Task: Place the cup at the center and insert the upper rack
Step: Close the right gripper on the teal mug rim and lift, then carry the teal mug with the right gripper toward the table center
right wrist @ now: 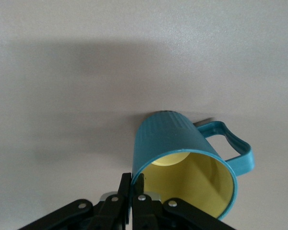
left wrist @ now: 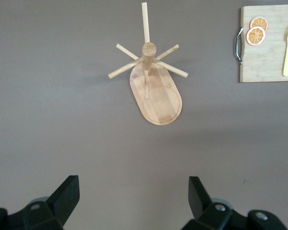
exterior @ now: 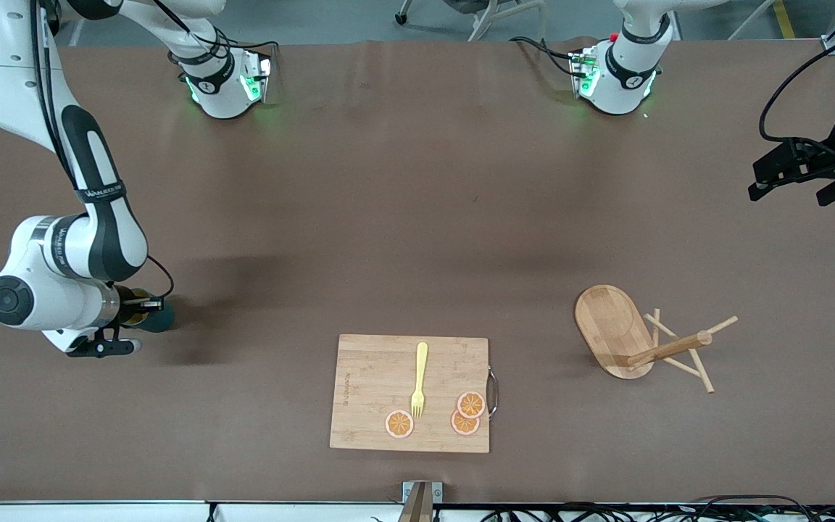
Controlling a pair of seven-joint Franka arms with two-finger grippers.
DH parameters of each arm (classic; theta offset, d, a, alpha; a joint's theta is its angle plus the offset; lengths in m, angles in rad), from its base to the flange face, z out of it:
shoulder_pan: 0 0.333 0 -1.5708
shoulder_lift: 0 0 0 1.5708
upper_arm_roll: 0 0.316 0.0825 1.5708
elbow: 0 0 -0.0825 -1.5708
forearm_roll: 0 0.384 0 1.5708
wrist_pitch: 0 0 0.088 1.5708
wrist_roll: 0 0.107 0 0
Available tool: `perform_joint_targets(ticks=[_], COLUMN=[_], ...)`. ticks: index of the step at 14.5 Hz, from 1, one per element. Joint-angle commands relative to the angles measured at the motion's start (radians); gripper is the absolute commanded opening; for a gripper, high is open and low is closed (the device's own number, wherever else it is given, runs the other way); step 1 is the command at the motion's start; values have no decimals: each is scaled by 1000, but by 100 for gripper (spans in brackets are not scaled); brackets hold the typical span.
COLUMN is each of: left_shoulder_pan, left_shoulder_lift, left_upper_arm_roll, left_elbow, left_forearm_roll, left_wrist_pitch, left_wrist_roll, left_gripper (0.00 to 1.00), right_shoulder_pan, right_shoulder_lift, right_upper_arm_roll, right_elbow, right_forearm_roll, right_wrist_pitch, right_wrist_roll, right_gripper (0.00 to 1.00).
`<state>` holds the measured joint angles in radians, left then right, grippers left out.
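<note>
The teal cup [right wrist: 175, 136] with its yellow inside and side handle [right wrist: 233, 146] is low at the table toward the right arm's end, mostly hidden by the wrist in the front view [exterior: 160, 317]. My right gripper [right wrist: 137, 184] [exterior: 140, 308] is shut on its rim, one finger inside and one outside. The bamboo upper rack [exterior: 609, 326] [left wrist: 158, 98] is on the table toward the left arm's end, its post [exterior: 671, 348] and crossing pegs rising off the oval base. My left gripper [left wrist: 133, 191] [exterior: 787, 177] waits open and high, with the rack in view below it.
A rectangular wooden cutting board [exterior: 374, 391] lies near the front edge of the table, with a yellow fork [exterior: 419, 377] and three orange slices [exterior: 464, 413] on it and a metal handle [exterior: 493, 391] on the side toward the rack.
</note>
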<state>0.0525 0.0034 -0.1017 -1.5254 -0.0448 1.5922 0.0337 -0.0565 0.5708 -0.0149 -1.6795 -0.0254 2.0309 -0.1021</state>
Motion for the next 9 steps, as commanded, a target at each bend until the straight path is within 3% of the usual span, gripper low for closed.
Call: perform_joint_targets(ticks=[1,5,9], left_shoulder_pan=[0,0,0], left_shoulder_lift=[3,3,3], left_upper_arm_roll=[-1,-3,-3], left_elbow=[16,16,16], left_forearm_roll=[0,0,0], left_wrist_pitch=[-18,-18,-18], left_wrist_roll=[5,5,5], left_gripper=[100,100,100], right_shoulder_pan=[9,61,225], right_shoulder_lift=[-20,-58,-91], right_upper_arm_roll=[4,6,6], right_elbow=[0,3,94], right_forearm_roll=[2,2,2], right_wrist_pitch=[-30,-95,-289], right_wrist_roll=[2,45,325], right_gripper=[0,0,0])
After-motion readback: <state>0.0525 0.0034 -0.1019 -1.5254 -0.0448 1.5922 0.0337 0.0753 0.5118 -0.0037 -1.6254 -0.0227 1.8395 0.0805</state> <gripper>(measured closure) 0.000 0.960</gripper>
